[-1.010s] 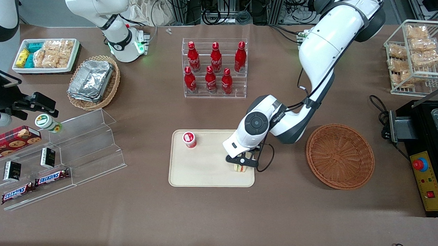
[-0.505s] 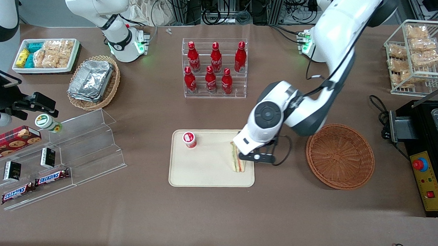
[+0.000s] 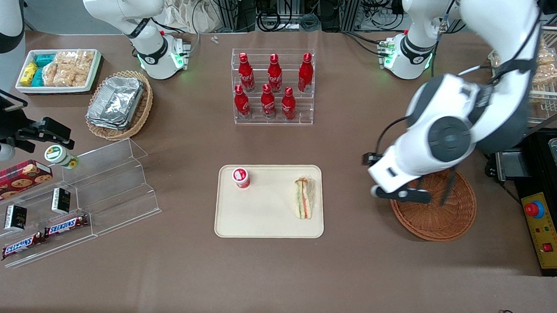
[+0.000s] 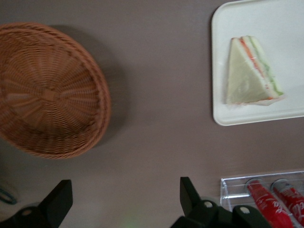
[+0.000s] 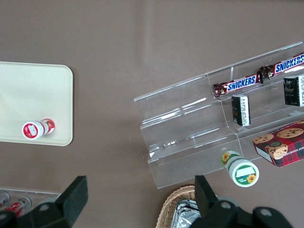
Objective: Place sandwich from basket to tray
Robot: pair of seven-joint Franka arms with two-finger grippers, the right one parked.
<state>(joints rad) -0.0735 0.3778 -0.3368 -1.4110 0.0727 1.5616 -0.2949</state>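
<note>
Lying flat on the tray [image 3: 257, 220], the sandwich [image 3: 304, 198] rests near the tray's edge closest to the basket [image 3: 443, 222], so the main part of the job looks done. A small red-capped cup [image 3: 241, 177] stands on the same tray, well apart from the sandwich. The basket holds nothing that I can see, though the arm covers part of it in the front view. Raised above the basket's rim on the tray's side, the gripper [image 3: 400, 194] carries nothing, and its fingers [image 4: 189, 195] stand spread wide apart. What seems left is only for the arm to pull clear.
</note>
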